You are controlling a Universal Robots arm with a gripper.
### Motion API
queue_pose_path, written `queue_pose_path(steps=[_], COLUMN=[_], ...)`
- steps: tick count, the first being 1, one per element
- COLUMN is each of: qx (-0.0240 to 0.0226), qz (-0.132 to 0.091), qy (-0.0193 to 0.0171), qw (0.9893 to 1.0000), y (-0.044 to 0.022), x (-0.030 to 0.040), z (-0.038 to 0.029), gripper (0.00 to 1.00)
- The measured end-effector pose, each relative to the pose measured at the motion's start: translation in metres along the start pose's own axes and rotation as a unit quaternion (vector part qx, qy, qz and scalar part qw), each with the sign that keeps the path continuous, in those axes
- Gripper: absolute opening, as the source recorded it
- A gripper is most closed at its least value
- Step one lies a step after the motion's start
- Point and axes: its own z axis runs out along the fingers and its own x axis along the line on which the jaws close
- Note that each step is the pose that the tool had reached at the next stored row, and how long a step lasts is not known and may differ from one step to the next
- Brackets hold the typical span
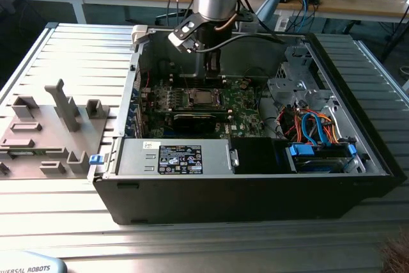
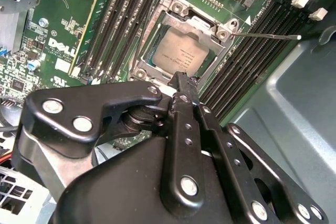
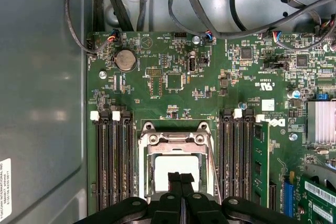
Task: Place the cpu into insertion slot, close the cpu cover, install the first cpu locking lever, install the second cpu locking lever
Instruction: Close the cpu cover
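Over on the exterior view's left, a grey fixture (image 1: 57,119) sits on the tabletop (image 1: 77,49). Right of it is the open computer case (image 1: 255,183). Inside, the cpu (image 2: 181,52) lies in the insertion slot (image 3: 143,174), with the cpu cover (image 3: 176,141) framing it. The fingers (image 3: 175,184) are pressed together and empty, their tips at the cover's edge just beside the chip.

A black-and-white printed sticker (image 1: 180,159) sits on the silvery metal power-supply box (image 1: 131,158) in the exterior view, with a small white label (image 1: 151,146) just beside it. The print on both is too small to read. In the second wrist view the green circuit board (image 2: 52,30) bears a white maker's logo (image 2: 62,50). The dull silver-grey square cpu (image 2: 181,53) shows faint engraving, illegible. In the first wrist view a white paper sticker (image 3: 5,182) with black lines sits on the grey case wall (image 3: 42,77).
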Motion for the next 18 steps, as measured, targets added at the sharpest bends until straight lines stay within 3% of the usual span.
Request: queue_pose_path(steps=[18], qx=[0.0], qz=[0.0], qy=[0.0], qw=[1.0], y=[-0.0043], x=[0.0], z=[0.0019], gripper=[0.11])
